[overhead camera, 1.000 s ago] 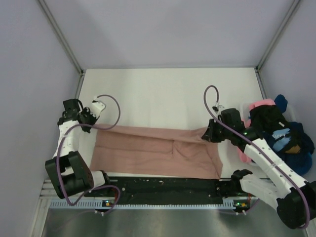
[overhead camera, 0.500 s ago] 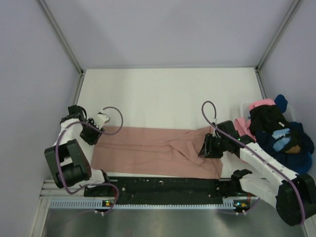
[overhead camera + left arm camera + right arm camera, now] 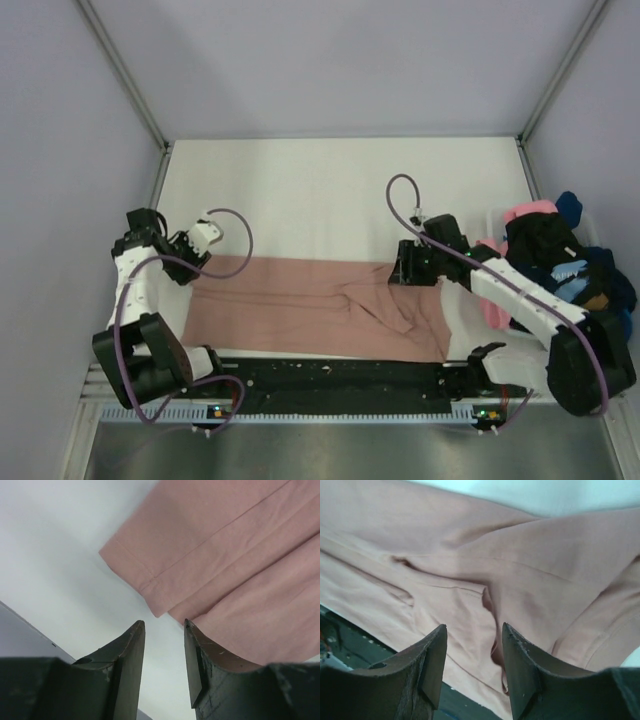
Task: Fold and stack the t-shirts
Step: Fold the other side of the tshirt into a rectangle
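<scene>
The dusty rose t-shirt lies flat across the near part of the white table, folded into a long band that runs from arm to arm, its near edge reaching the black strip at the table's front. The left gripper hangs over the band's left end with its fingers parted and nothing between them; the hemmed corner sits just beyond the tips. The right gripper is likewise open and empty above the creased right part of the shirt, though it is hard to say whether its tips touch the cloth. Off the right edge sits a heap of other t-shirts: pink, black, blue.
</scene>
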Available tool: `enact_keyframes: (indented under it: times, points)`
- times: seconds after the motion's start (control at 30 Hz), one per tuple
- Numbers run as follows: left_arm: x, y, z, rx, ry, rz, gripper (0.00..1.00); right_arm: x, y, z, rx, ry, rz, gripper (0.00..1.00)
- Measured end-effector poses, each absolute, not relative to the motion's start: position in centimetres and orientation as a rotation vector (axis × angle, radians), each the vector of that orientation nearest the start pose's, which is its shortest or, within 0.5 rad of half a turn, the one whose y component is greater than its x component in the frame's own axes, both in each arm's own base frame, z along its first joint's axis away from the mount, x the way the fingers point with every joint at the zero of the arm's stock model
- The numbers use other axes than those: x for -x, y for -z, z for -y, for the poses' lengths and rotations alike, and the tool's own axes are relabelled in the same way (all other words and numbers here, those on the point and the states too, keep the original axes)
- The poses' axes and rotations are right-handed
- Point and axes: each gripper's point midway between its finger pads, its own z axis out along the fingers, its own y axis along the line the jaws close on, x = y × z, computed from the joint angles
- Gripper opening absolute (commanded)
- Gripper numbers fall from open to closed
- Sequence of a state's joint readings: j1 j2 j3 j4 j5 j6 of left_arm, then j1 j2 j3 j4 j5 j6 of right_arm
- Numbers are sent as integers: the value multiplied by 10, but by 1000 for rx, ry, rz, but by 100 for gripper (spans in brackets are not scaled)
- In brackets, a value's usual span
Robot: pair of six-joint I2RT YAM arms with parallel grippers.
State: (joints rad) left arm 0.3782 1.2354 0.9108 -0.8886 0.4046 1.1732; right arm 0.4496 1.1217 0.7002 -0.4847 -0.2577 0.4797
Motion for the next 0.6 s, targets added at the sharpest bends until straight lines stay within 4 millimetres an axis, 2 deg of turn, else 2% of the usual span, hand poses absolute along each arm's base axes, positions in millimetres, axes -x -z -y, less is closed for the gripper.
enact_keyframes:
  times: [0.17, 0.27, 0.4, 0.43, 0.6]
  points:
    - [-258, -90, -65, -1076, 77, -2389, 46, -226, -57, -184, 146, -652, -2683, 48]
    - [-257, -80, -66, -1067, 89, -2411, 47, -230, -44, -188, 171, -650, -2706, 47]
    - [-254, -73, -67, -1051, 95, -2437, 47, -231, -35, -195, 202, -675, -2720, 41]
    - [-254, -72, -67, -1047, 94, -2440, 47, -231, -35, -197, 207, -681, -2719, 38]
    - [-256, -73, -69, -1038, 78, -2442, 46, -233, -36, -206, 245, -722, -2695, 5]
